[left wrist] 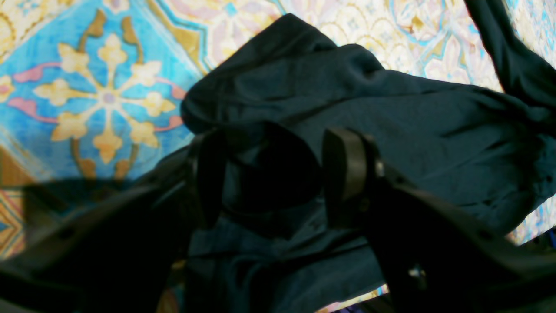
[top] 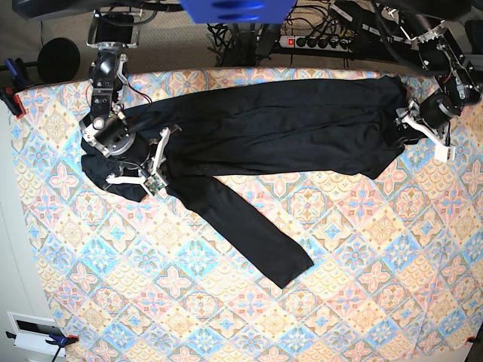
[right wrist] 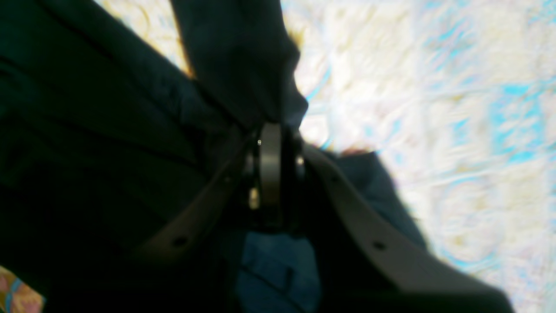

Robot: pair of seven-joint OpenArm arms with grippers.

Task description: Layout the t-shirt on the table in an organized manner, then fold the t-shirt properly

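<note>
The table (top: 226, 302), covered in pastel diamond tiles with floral motifs, fills the base view; no containers are seen on it. The t-shirt (top: 279, 124), plain black and long-sleeved, lies stretched across the far part of the table between the two grippers, its body creased and bunched rather than flat. One sleeve runs diagonally away from the right gripper toward the table's middle, ending well apart from both arms.

The right arm reaches down at the base view's left, its gripper (right wrist: 271, 130) pressed together on a fold of the black cloth: the wrist view shows fabric rising out from between the closed jaws, with more of the shirt heaped to one side of it and patterned table on the other. The picture there is blurred.

The left arm comes in at the base view's right, at the shirt's other end. The left gripper (left wrist: 278, 169) stands with its fingers (left wrist: 347, 169) spread apart, low over a rumpled mound of the shirt. Cloth lies between and beneath the jaws, but they are not closed on it. Beyond the fingertips the fabric humps up, then gives way to blue floral tile.
</note>
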